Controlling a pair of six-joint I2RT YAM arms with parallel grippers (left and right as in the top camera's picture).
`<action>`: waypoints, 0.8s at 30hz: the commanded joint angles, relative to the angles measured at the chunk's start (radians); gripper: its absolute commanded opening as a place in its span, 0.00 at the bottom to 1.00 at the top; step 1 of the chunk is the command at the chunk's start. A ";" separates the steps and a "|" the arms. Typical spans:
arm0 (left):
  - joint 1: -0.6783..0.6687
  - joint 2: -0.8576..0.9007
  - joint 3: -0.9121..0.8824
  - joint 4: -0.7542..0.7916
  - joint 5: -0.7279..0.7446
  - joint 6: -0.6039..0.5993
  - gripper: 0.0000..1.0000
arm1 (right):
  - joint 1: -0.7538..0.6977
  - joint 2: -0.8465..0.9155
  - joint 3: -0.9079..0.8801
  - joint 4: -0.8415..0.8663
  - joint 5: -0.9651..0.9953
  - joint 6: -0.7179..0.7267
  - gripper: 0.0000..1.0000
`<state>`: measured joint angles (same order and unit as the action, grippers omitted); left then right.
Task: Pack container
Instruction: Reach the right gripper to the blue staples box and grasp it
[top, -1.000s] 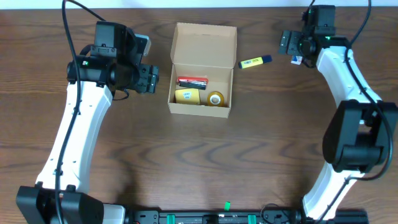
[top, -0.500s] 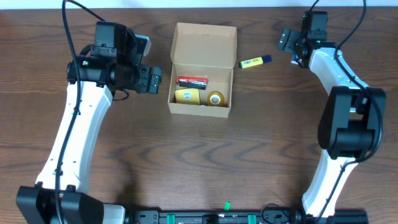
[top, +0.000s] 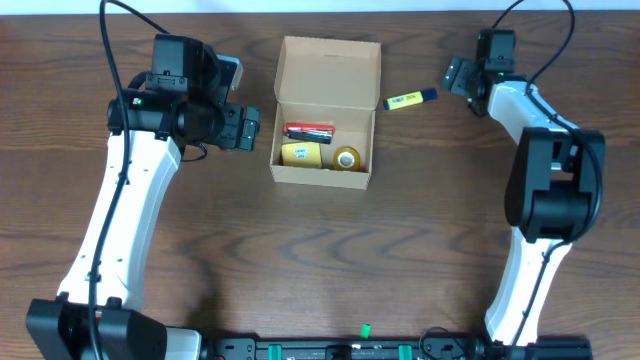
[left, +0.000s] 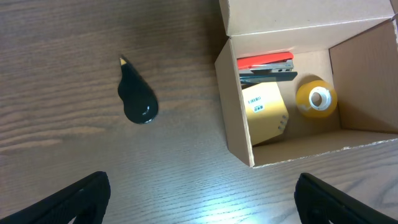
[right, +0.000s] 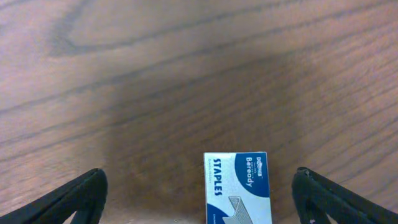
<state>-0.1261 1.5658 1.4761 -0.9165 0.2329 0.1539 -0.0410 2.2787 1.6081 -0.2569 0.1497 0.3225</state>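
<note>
Your right arm (top: 530, 110) has reached down, right gripper (top: 459, 75) spread wide over a staples box (right: 238, 186), while your left gripper (top: 250, 127), jaws also apart, sits beside the cardboard box (top: 322, 176) mid-table.

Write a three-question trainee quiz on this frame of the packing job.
1. True or false: the yellow-and-blue highlighter pen lies inside the open tan cardboard box.
2. Which item shows between the right gripper's open fingers in the right wrist view? A) blue-and-white box of staples B) scissors C) glue stick
3. How many items are inside the box?
Key: 1. False; it lies on the wooden table beside the box. 2. A. 3. Three: red-and-black stapler, yellow packet, yellow tape roll.
</note>
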 joint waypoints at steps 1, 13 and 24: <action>0.002 0.011 0.012 -0.004 0.004 -0.001 0.95 | -0.006 0.017 0.009 0.002 0.028 0.037 0.92; 0.002 0.011 0.012 -0.003 0.004 -0.001 0.95 | -0.007 0.044 0.009 -0.021 0.027 0.066 0.67; 0.002 0.011 0.012 -0.003 0.004 -0.001 0.95 | -0.007 0.045 0.008 -0.066 0.031 0.066 0.41</action>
<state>-0.1261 1.5658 1.4761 -0.9165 0.2329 0.1539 -0.0414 2.2955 1.6146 -0.3012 0.1928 0.3756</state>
